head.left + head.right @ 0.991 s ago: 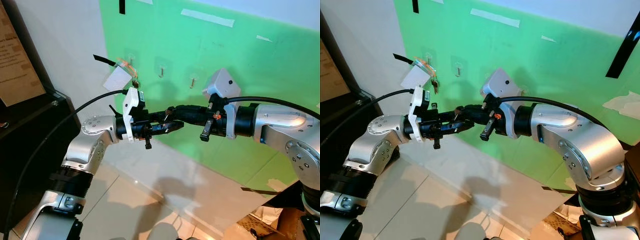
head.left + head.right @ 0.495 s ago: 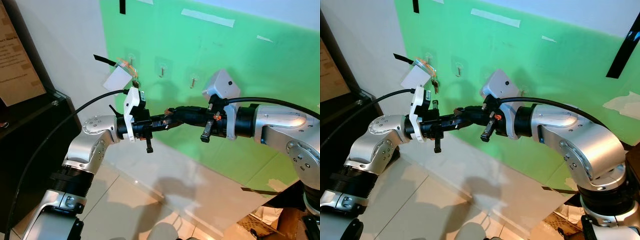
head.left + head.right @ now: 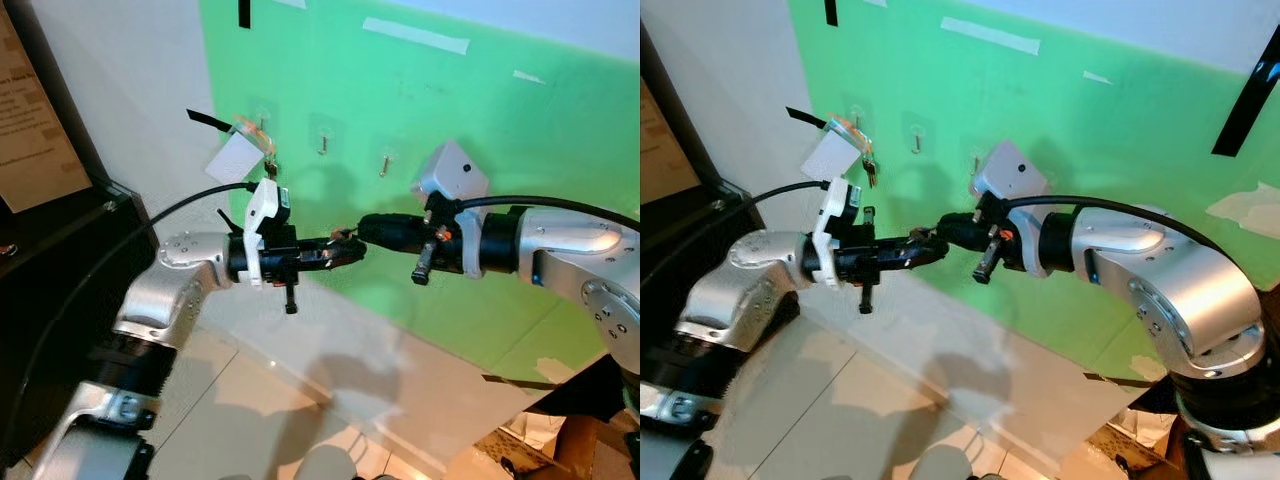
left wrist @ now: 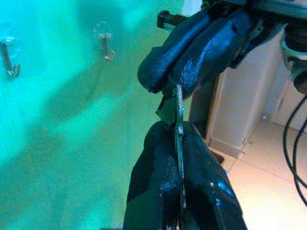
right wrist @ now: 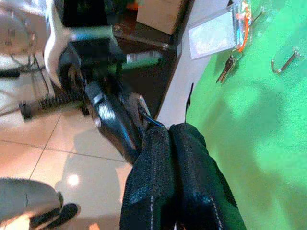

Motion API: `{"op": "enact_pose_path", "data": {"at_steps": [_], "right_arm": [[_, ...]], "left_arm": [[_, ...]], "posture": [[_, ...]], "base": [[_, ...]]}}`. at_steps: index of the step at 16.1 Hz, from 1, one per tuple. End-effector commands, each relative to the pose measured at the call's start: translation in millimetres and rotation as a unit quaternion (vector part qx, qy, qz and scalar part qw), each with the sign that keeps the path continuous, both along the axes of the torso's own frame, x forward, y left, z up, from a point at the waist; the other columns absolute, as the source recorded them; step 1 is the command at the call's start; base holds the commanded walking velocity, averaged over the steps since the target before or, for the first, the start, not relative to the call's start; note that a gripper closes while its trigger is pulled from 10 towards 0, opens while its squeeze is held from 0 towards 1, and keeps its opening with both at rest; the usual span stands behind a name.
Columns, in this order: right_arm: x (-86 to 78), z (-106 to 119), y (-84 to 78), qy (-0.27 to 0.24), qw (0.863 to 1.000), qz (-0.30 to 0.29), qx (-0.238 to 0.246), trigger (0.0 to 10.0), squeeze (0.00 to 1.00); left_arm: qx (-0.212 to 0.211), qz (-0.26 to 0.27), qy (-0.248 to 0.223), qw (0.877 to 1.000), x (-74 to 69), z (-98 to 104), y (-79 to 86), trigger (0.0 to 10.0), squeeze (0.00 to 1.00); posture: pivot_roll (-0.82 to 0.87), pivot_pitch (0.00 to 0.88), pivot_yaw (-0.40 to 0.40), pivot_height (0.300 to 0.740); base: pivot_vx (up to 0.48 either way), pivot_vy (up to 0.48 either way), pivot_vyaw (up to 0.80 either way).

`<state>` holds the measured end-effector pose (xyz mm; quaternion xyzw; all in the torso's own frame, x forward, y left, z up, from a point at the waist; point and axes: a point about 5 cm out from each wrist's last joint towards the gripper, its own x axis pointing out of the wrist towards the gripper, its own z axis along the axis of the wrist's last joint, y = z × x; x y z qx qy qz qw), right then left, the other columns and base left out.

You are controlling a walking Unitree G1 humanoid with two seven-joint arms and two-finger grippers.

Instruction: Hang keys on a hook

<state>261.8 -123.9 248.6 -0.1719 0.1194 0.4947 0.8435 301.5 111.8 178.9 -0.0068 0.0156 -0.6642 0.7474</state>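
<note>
We are holding both silver arms stretched out level in front of us, bent at the elbows and turned inward so the two claws are meeting tip to tip. The left claw (image 3: 345,250) is pointing toward our right with its two black fingers pressed together on a thin metal key (image 4: 180,120); in the left wrist view we are seeing the key's edge running between those fingers. The right claw (image 3: 368,231) is pointing toward our left, its two fingers squeezed together on nothing, just off the far end of that same key, so only the left claw is gripping it, well short of the wall.

Beyond the claws, we are facing a green wall (image 3: 520,140) with three small metal hooks in a row. The left hook (image 3: 262,122) is carrying a second bunch of keys (image 3: 272,160) with a white card tag (image 3: 236,157) and an orange strap. The middle hook (image 3: 323,142) and the right hook (image 3: 385,162) are hanging bare. To our left, a dark cabinet (image 3: 50,290) is standing against the white wall.
</note>
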Motion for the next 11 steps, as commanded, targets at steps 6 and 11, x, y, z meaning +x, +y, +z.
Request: {"op": "enact_pose_path", "data": {"at_steps": [6, 11], "right_arm": [[6.0, -11, -29.1, -0.013, 0.996, -0.042, -0.078, 10.0, 0.0], [5.6, -3, -32.9, -0.042, 0.993, -0.042, -0.106, 10.0, 0.0]], "left_arm": [[0.04, 0.03, -0.002, 0.999, 1.1, 1, 25.0, 0.0, 0.0], [0.102, 0.098, -0.037, 0.989, 15.5, -2, 29.6, 0.0, 0.0]], "posture": [[-0.05, 0.0, -0.028, 0.74], [-0.05, 0.0, -0.028, 0.74]], "base": [[0.0, 0.0, 0.0], [0.0, 0.0, 0.0]]}}
